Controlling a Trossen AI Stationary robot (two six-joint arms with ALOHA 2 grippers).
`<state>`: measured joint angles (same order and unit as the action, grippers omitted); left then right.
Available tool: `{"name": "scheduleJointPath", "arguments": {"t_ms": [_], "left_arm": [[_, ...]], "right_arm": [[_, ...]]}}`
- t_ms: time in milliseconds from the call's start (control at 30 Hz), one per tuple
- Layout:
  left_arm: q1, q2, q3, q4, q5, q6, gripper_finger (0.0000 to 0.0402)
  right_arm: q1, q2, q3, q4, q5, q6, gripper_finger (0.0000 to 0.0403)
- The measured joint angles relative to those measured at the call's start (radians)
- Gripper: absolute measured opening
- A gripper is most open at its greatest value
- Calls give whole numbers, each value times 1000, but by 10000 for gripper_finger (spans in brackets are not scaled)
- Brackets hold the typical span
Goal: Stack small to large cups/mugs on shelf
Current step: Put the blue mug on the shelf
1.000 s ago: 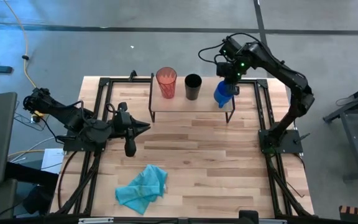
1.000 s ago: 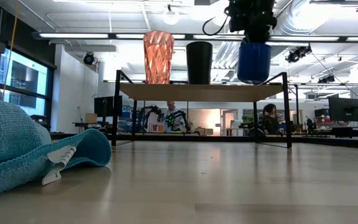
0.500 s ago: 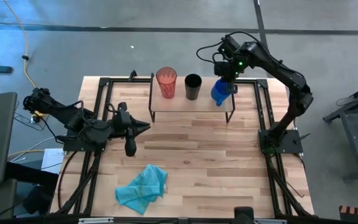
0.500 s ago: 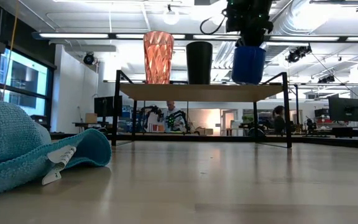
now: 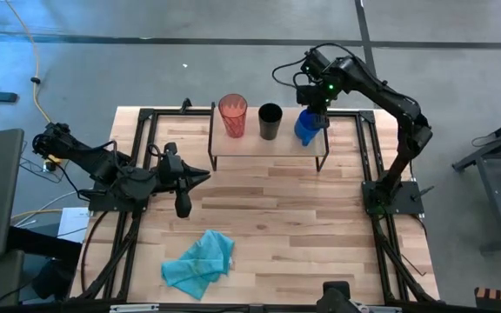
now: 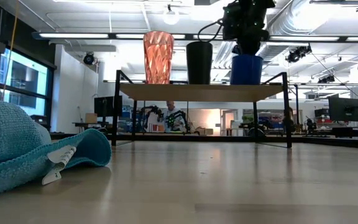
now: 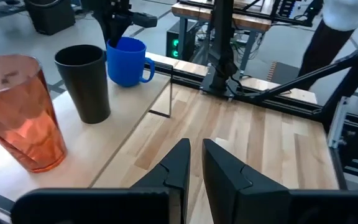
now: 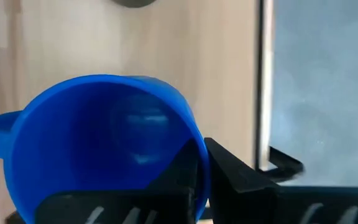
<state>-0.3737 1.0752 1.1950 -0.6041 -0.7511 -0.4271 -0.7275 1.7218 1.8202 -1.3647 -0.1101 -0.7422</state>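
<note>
Two dark fingers of the right gripper (image 8: 201, 171) were pinched tight on the rim of the blue mug (image 5: 307, 128), one finger inside and one outside. A moment before, the mug hung in the air, a bit above the board and farther toward the right end. Now it had come down and slid a little toward the black cup (image 5: 270, 121), and from the low view its bottom looked to be sitting on the shelf (image 5: 233, 148). So the mug seemed to be put down, but the gripper had not let go of it yet. The black cup stood in the middle of the shelf, close to the mug but not touching it. The red-orange tumbler (image 5: 232, 115) stood at the far left end. That made a row from tall to short, all on the shelf. I think the job was nearly done, and the gripper only had to let go and lift away. The left gripper (image 7: 194, 163) waited high over the table, away from the shelf, its fingers close together and holding nothing. A teal cloth (image 5: 200, 262) lay on the table (image 5: 320, 235), far from everything else.
</note>
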Motion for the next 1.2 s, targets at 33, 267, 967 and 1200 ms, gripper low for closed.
{"name": "scheduleJointPath", "arguments": {"t_ms": [33, 267, 967, 1200], "left_arm": [[0, 0, 0, -4, -7, 0, 33], [0, 0, 0, -38, -46, 1, 33], [0, 0, 0, -123, -54, 4, 33], [0, 0, 0, -125, -54, 3, 33]], "right_arm": [[-4, 3, 14, -1, 1, 0, 0], [-13, 82, 184, -45, -37, 5, 0], [0, 171, 293, -170, -100, 15, 0], [3, 179, 293, -187, -95, -62, 0]]}}
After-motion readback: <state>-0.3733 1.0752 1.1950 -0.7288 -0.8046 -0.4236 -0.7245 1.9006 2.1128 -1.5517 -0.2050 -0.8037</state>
